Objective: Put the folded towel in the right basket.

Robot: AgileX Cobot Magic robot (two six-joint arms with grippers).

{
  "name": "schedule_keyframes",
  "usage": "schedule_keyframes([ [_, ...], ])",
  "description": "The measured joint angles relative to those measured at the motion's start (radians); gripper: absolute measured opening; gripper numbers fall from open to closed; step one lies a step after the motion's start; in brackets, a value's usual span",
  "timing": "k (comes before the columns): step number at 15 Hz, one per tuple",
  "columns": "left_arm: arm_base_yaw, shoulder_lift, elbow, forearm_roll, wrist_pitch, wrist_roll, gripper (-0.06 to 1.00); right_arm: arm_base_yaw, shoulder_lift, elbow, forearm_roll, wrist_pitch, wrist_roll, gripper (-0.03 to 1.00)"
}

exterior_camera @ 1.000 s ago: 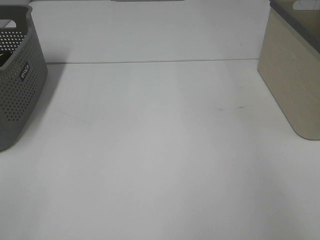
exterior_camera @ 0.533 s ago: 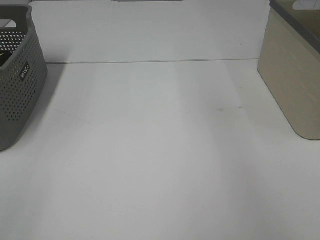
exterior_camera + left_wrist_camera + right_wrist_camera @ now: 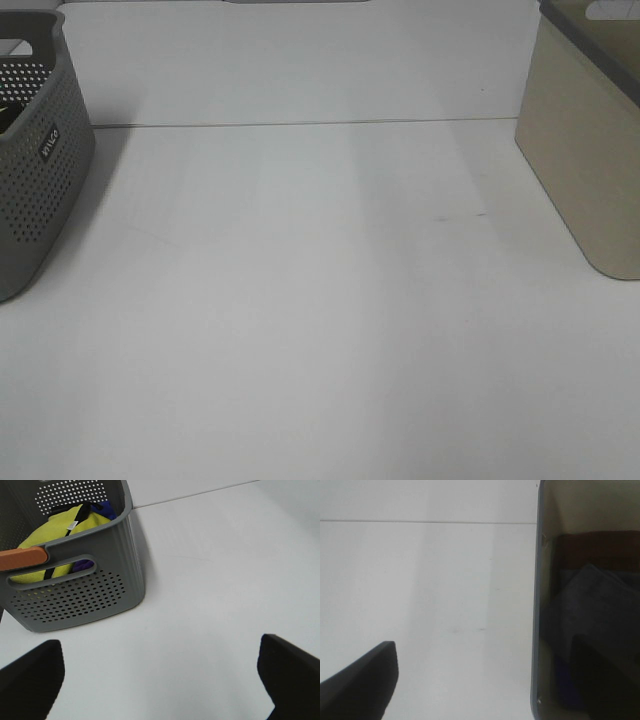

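Inside the right basket [image 3: 590, 605] at 3 o'clock, a dark folded towel [image 3: 585, 610] is seen; placement is judged done; both the left gripper [image 3: 160, 675] and right gripper [image 3: 485, 680] are spread wide, empty; only retraction is required.

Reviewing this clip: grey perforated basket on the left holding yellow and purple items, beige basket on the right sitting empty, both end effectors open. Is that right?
Not quite. The beige basket is not empty: the right wrist view shows dark blue folded cloth inside it, with something brown behind. The grey perforated basket does hold yellow and purple items, and both end effectors, left and right, are open.
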Motion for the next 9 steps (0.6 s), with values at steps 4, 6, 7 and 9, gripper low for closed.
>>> schedule_keyframes([
  [4, 0.000, 0.000, 0.000, 0.000, 0.000, 0.000, 0.99, 0.000, -0.241, 0.315, -0.014, 0.001, 0.000, 0.86],
  [6, 0.000, 0.000, 0.000, 0.000, 0.000, 0.000, 0.99, 0.000, -0.394, 0.521, -0.014, 0.000, 0.000, 0.86],
  [7, 0.000, 0.000, 0.000, 0.000, 0.000, 0.000, 0.99, 0.000, -0.460, 0.624, -0.014, 0.000, 0.001, 0.86],
  [9, 0.000, 0.000, 0.000, 0.000, 0.000, 0.000, 0.99, 0.000, -0.596, 0.840, -0.014, -0.001, 0.002, 0.86],
])
